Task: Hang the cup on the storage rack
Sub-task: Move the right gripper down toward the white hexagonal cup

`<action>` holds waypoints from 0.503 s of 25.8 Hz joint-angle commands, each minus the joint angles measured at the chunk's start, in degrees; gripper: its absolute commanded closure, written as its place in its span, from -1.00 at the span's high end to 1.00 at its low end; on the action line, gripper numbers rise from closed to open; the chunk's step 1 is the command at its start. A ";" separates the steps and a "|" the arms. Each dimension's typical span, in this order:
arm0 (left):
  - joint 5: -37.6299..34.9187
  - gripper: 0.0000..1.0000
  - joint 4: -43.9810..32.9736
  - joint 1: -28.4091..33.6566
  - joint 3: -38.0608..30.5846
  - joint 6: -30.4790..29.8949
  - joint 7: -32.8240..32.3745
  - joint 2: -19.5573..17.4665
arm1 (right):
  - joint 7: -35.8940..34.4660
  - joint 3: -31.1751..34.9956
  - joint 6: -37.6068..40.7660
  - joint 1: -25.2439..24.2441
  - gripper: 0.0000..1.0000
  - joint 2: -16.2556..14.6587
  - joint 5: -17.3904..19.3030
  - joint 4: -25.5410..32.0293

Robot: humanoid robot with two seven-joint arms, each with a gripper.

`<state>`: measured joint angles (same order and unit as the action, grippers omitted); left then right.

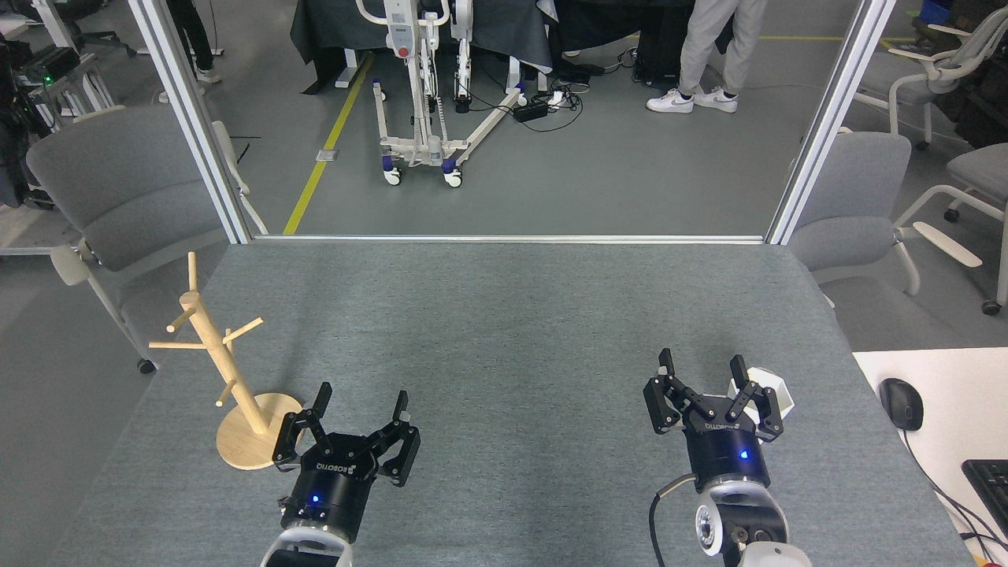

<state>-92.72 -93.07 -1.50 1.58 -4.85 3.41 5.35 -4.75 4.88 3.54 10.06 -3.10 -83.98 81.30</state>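
The white cup stands on the grey table near the right side, partly hidden behind my right gripper's right finger. My right gripper is open, its fingers spread, with the cup just outside them to the right. The wooden storage rack stands at the table's left edge on its round disc base, post leaning slightly, pegs bare. My left gripper is open just right of the rack's base, holding nothing.
The grey felt table ends at a metal frame at the back. A white desk with a black mouse and keyboard adjoins on the right. Grey chairs flank both sides. A person's legs and a wheeled lift stand beyond.
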 commanded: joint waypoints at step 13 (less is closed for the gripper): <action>0.35 0.99 -0.70 -0.52 -0.35 0.10 0.28 0.01 | 0.00 -0.40 0.07 -1.28 1.00 0.11 -0.04 0.00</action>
<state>-92.53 -93.58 -1.81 1.39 -4.88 3.79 5.44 -4.75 4.52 3.54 8.96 -3.07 -84.03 81.28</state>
